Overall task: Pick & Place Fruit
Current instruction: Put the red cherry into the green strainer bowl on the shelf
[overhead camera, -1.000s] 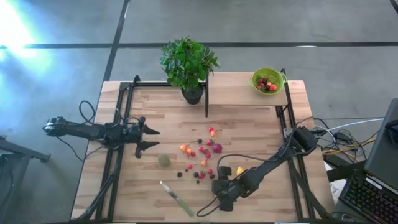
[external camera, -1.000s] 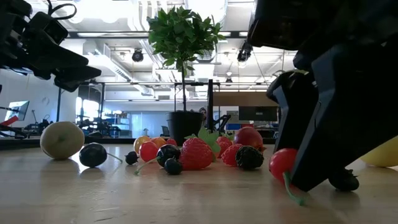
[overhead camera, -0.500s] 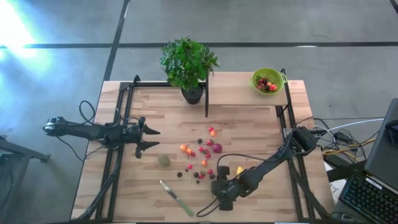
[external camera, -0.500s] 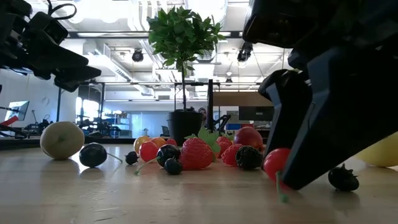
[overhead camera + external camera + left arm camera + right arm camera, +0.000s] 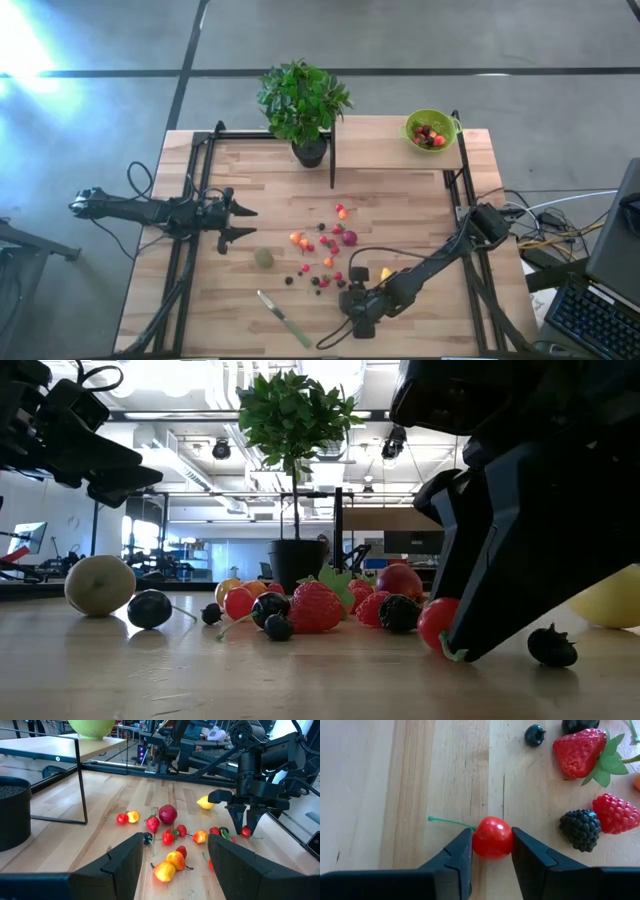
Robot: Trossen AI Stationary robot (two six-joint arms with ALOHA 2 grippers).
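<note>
Toy fruits lie scattered mid-table (image 5: 325, 250): red strawberries, berries, dark berries, orange pieces. A yellow lemon (image 5: 385, 273) lies right of them and a dull-green ball (image 5: 263, 258) left of them, both resting on the wood. My right gripper (image 5: 352, 297) is near the table's near edge, shut on a red cherry (image 5: 492, 837). A blackberry (image 5: 580, 829), a raspberry (image 5: 616, 813) and a strawberry (image 5: 579, 751) lie just beyond it. My left gripper (image 5: 248, 222) hangs open above the table's left side, facing the fruit. My right gripper pinches the round body of the red cherry (image 5: 492, 837) between its two fingers (image 5: 457, 855), coming from above and pointing down. The green stem (image 5: 451, 822) sticks out sideways, free. In the low view the cherry (image 5: 438, 622) sits at the fingertips, just at table height; whether it touches the wood I cannot tell.
A lime-green bowl (image 5: 412, 124) holding some fruit stands on the raised shelf at the far right. A potted plant (image 5: 303, 100) stands at the far middle, with a black post (image 5: 332, 160) beside it. A green-handled knife (image 5: 283, 318) lies near the near edge, left of my right gripper.
In the low view my right gripper has shifted slightly toward the table's left, carrying the cherry with it. The cherry's stem, which trailed down onto the wood before, now lies curled by the fingertip.
</note>
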